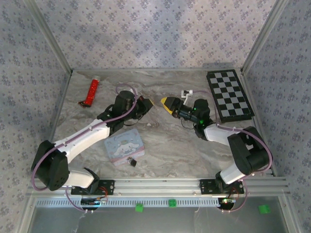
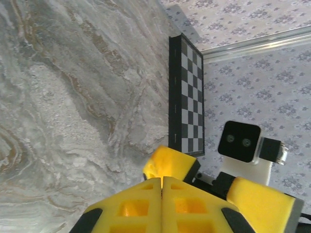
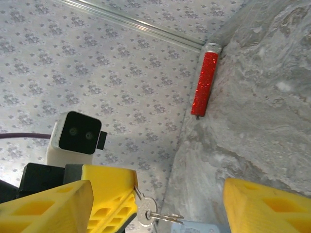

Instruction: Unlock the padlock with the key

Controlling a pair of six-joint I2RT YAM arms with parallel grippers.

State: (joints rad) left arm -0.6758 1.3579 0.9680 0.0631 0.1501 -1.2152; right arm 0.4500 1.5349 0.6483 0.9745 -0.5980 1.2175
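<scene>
From above, the left hand (image 1: pixel 154 103) and right hand (image 1: pixel 168 103) hung nearly tip to tip over the counter (image 1: pixel 184 145). The padlock (image 1: pixel 131 161) lay well apart at their 7 o'clock, just beside the tin (image 1: pixel 121 144) and nearer the left arm. The left wrist view showed the left hand clenched. In the right wrist view that hand pinched the key (image 3: pixel 148 213), blade pointing to 3 o'clock, between the right hand's released fingers.
</scene>
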